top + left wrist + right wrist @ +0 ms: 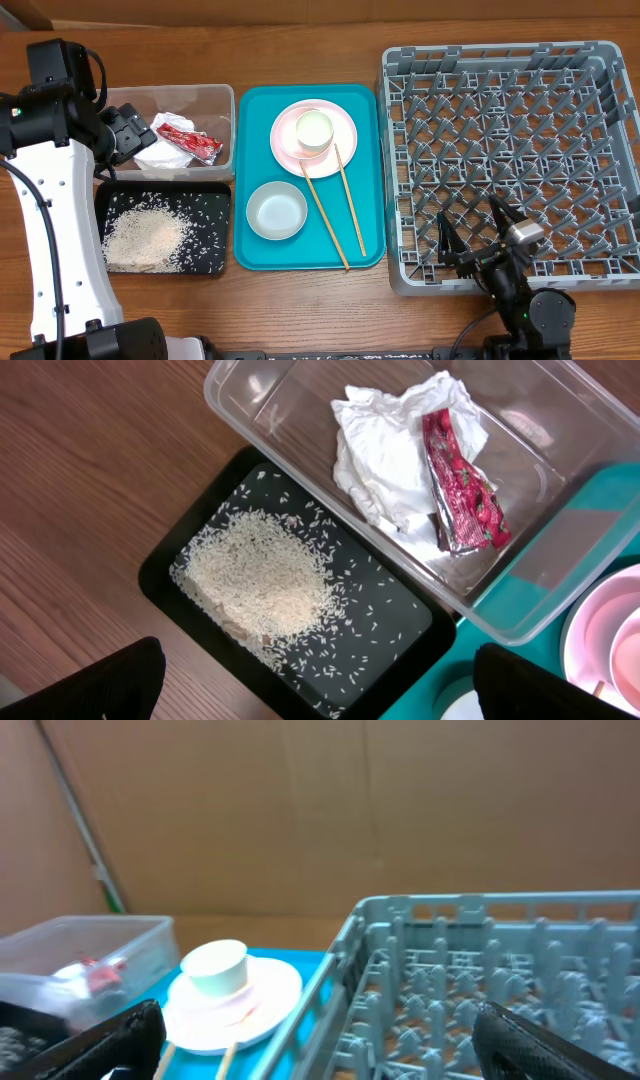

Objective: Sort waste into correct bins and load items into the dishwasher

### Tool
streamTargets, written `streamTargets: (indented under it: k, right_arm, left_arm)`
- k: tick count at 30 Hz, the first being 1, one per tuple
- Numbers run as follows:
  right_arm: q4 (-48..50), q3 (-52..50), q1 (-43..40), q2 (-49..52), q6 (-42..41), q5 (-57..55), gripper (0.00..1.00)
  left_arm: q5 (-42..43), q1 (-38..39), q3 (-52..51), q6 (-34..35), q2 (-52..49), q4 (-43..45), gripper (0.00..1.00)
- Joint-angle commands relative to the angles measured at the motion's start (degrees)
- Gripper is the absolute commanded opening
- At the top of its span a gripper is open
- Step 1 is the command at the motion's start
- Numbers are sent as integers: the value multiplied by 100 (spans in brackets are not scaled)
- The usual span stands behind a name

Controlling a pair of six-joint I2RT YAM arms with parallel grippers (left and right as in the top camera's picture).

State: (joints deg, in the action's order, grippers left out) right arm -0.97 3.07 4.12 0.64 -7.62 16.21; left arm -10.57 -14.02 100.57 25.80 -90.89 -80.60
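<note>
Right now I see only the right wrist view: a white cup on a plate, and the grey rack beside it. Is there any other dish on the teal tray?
Observer: Yes. A pale round bowl sits on the teal tray, on the robot's side of the pink plate and apart from it.
Operator: Where do the chopsticks lie?
Observer: The two chopsticks lie on the tray to the right of the bowl, their far ends at the plate.
Operator: Is the rice in a bin?
Observer: Yes, the rice lies heaped in the black tray.
</note>
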Motion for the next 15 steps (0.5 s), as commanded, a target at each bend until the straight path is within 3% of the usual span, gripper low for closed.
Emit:
streamTargets:
  k: [1, 7, 15]
  right_arm:
    - [-31, 841, -9, 28, -560, 188, 100]
    - [-1349, 2623, -7, 903, -610, 195, 100]
    - [-3705, 5713, -7, 3449, -595, 1252, 100]
  left_arm:
    - [-35, -17, 79, 13, -24, 2, 100]
    - [-35, -17, 79, 13, -24, 2, 100]
    - [-35, -15, 79, 15, -24, 2, 100]
